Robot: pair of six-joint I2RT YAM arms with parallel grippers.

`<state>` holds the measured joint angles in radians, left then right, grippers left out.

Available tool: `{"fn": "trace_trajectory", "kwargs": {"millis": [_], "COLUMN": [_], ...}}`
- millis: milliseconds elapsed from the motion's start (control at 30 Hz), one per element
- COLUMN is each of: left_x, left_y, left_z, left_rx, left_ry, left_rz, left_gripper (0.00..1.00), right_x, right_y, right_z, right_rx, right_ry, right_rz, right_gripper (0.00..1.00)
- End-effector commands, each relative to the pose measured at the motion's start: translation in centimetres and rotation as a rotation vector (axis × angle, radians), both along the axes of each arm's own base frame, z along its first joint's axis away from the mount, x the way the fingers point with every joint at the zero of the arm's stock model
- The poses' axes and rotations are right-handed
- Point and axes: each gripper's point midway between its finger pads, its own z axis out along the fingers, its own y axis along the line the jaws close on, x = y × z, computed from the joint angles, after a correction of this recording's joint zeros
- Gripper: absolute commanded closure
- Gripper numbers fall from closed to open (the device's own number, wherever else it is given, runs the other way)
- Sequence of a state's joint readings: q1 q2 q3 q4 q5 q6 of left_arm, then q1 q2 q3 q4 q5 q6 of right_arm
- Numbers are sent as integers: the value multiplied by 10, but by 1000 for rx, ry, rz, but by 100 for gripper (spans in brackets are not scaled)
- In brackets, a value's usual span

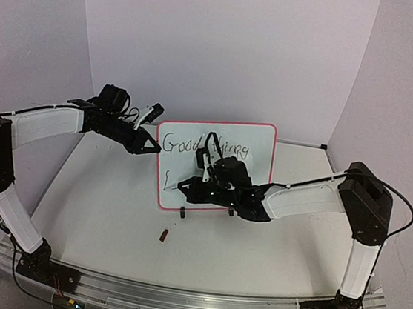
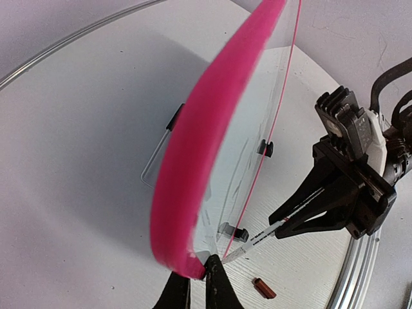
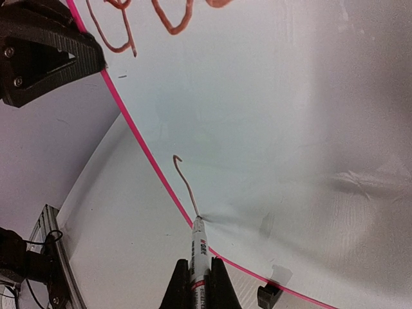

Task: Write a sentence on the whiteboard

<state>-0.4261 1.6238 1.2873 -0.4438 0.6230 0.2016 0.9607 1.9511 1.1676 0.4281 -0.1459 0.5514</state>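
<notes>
While the left pincer (image 1: 155, 147) is closed tight on the left edge of the pink-red frame, the whiteboard (image 1: 258, 169) stands upright near the middle of the bench (image 1: 96, 209), its face turned toward the arms. The left wrist view shows that frame edge-on, with the two dark fingertips pinched against its lower part.

Two small black clip feet (image 1: 182, 212) sit under the bottom edge of the frame, resting on the bench. The sentence (image 1: 180, 145) runs across the top of the board in dark marker: "Good" reads clearly, and the next word, ending in "ings", is partly hidden behind the right arm's cable. Below it, near the lower left corner, there is only one short hooked stroke.

The right pincer (image 3: 196, 286) is shut on a marker (image 3: 198, 248). The marker's tip touches the board at the lower end of that stroke, just inside the frame.

In front of the board, apart from it, a small reddish-brown cap-like piece (image 1: 164, 234) lies on the bench.
</notes>
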Motion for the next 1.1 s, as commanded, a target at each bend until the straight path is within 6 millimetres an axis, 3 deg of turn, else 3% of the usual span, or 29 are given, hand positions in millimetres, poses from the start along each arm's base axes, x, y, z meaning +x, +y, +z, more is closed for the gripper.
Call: {"fn": "trace_trajectory", "kwargs": {"millis": [0, 167, 333, 833, 1067], "left_x": [-1, -1, 0, -1, 0], "left_y": [-3, -3, -3, -3, -3], "left_z": [-24, -23, -23, -24, -25], "left_rx": [73, 73, 73, 72, 73], "left_ry": [16, 16, 16, 17, 20], "left_rz": [5, 5, 5, 3, 3], "left_gripper": [100, 100, 100, 100, 100], "right_x": [13, 13, 12, 7, 8], "right_y": [-13, -17, -18, -31, -27], "right_z": [37, 54, 60, 19, 11], "right_rx": [65, 100, 116, 47, 36], "right_ry": [-69, -96, -102, -40, -29], "right_rz": [-80, -95, -100, -124, -119], "right_gripper": [100, 100, 100, 100, 100]}}
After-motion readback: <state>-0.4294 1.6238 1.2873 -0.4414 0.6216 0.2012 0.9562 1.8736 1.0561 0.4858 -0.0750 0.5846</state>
